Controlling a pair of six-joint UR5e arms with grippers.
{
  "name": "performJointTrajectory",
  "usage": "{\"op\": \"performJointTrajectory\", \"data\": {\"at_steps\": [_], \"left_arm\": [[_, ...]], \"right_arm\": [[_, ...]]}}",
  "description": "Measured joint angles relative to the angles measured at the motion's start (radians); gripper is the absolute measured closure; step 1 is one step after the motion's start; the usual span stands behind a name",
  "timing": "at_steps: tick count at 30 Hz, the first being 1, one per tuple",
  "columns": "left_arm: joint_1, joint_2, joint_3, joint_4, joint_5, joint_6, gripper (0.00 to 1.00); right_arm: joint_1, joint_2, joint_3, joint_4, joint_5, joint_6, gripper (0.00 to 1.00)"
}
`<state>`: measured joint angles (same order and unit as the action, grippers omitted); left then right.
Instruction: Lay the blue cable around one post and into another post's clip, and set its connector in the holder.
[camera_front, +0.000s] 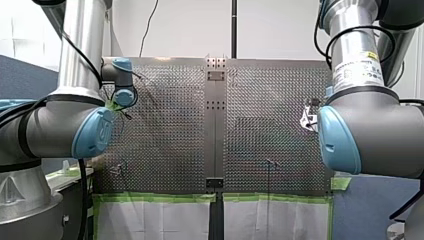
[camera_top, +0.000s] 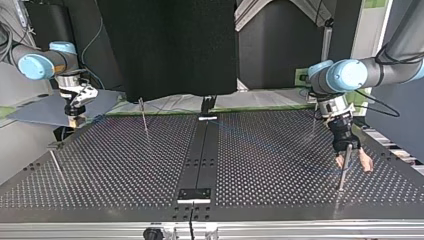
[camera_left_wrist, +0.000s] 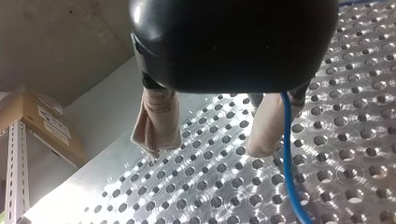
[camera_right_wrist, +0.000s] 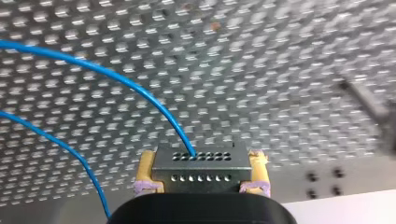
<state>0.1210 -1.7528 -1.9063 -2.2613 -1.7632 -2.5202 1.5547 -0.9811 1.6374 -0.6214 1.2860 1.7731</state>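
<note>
So the right pincer (camera_right_wrist: 203, 170) is clamped on the connector (camera_right_wrist: 201, 158) at the far left of the top view, up near the table's (camera_top: 125, 165) back edge. The blue cable (camera_right_wrist: 184, 140) loops out of it over the perforations. The left pincer (camera_left_wrist: 206, 147) sits low at the right of the top view with its beige pads (camera_left_wrist: 159, 119) spread wide and nothing pinched. The cable runs just beside one pad, but it's hard to say if it's actually inside the gap. There's a post (camera_top: 342, 172) right next to that pincer, and nothing looks routed around it yet, so this reads as the grab-and-route step. Probably best to get the cable properly between the pads first, then close lightly so it can slide. The sweep round the post should stay low, with enough slack on the connector side that nothing yanks. The near pad looks close enough to clip the post.
</note>
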Motion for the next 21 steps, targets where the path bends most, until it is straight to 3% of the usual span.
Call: {"op": "performJointTrajectory", "data": {"at_steps": [21], "left_arm": [[0.002,0.000,0.000,0.000,0.000,0.001,0.00]], "right_arm": [[-0.025,-0.175,-0.012,0.004,-0.016,-0.014,1.00]]}}
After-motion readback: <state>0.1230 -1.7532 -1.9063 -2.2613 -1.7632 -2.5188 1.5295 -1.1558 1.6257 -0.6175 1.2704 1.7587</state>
